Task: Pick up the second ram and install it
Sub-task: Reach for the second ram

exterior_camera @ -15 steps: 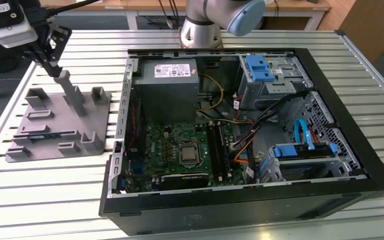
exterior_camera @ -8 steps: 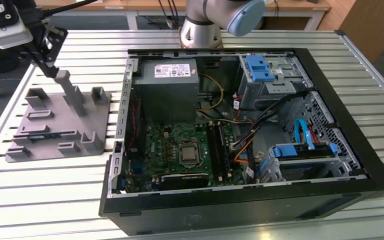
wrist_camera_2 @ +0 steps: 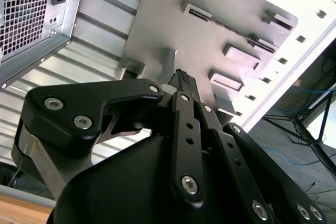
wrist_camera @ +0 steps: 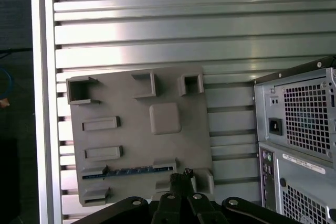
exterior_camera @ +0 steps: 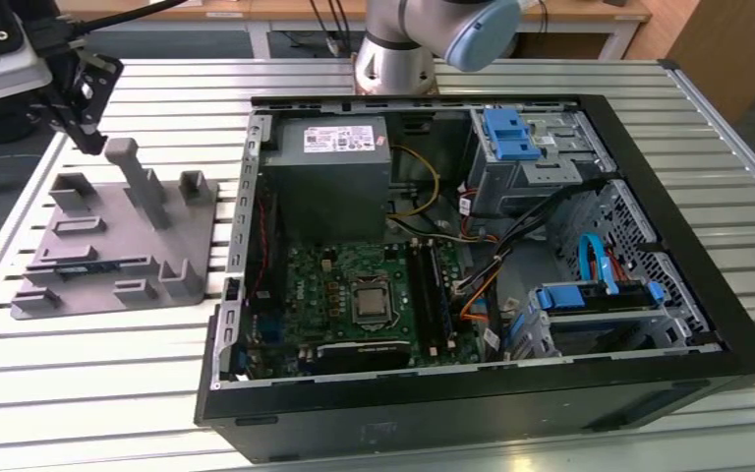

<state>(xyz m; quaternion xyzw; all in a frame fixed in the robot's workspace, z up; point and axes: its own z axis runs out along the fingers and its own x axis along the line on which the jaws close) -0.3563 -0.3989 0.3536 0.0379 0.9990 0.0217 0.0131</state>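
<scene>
Gripper (exterior_camera: 89, 141) hung over the grey tray (exterior_camera: 154, 246), fingers pressed together, nothing between them. The second ram (wrist_camera: 128, 170) sat in a slot along the tray's edge. The power supply (exterior_camera: 331, 187) carried a pale label (exterior_camera: 345, 138), its print unreadable.

Workshop, slatted metal table (exterior_camera: 692, 108).
Bright glare on the aluminium slats; wooden desks (exterior_camera: 574, 15) behind, dark floor (wrist_camera_2: 278, 129) with loose blue cables (wrist_camera_2: 286, 157) at the side.
</scene>
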